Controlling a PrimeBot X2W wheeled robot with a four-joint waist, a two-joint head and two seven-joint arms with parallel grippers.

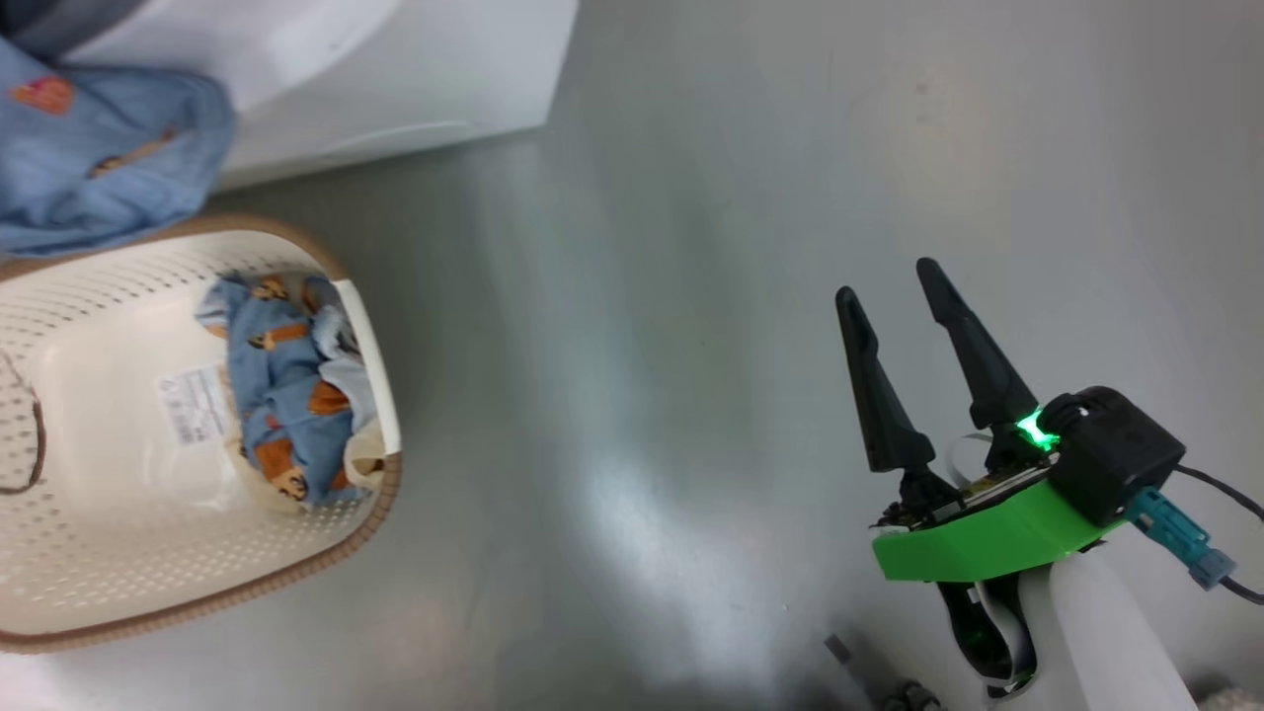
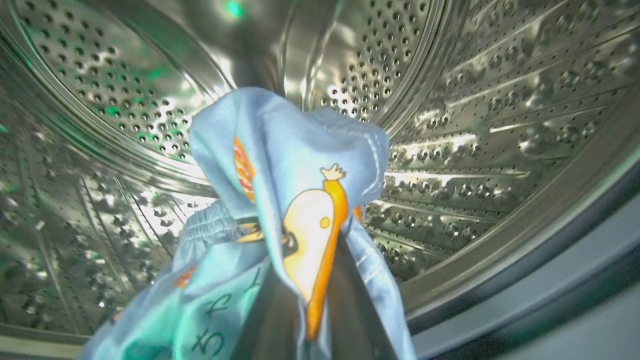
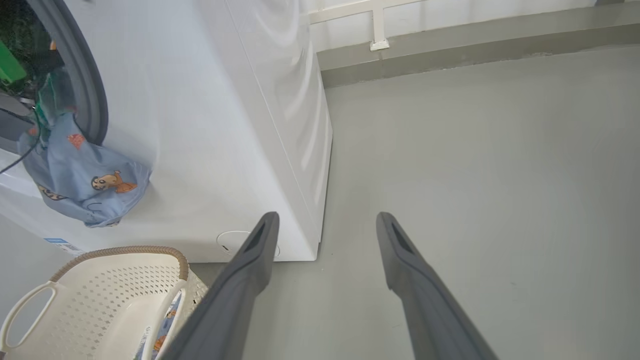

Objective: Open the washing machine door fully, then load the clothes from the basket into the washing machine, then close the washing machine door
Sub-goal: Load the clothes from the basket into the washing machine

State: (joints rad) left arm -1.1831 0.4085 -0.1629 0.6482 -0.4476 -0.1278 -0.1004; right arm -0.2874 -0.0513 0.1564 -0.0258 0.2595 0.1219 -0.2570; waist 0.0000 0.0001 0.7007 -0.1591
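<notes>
A light-blue bear-print piece of the clothes (image 2: 280, 165) hangs from my left gripper (image 2: 310, 280), which is shut on it inside the steel drum (image 2: 475, 125) of the washing machine (image 3: 215, 125). The cloth covers most of its dark fingers (image 2: 352, 295). From outside, that same garment (image 3: 85, 175) drapes out over the grey ring (image 3: 95, 100) of the opening. More clothes (image 1: 286, 395) lie at the right end of the cream basket (image 1: 118, 553) on the floor. My right gripper (image 1: 889, 276) hovers open and empty over the floor, right of the basket. The washing machine door is out of view.
The basket (image 3: 100, 300) stands just in front of the machine's lower corner, near the round flap (image 3: 232, 240). Grey floor (image 1: 642, 346) stretches right of the basket. A wall with a white rail (image 3: 380, 30) runs behind the machine.
</notes>
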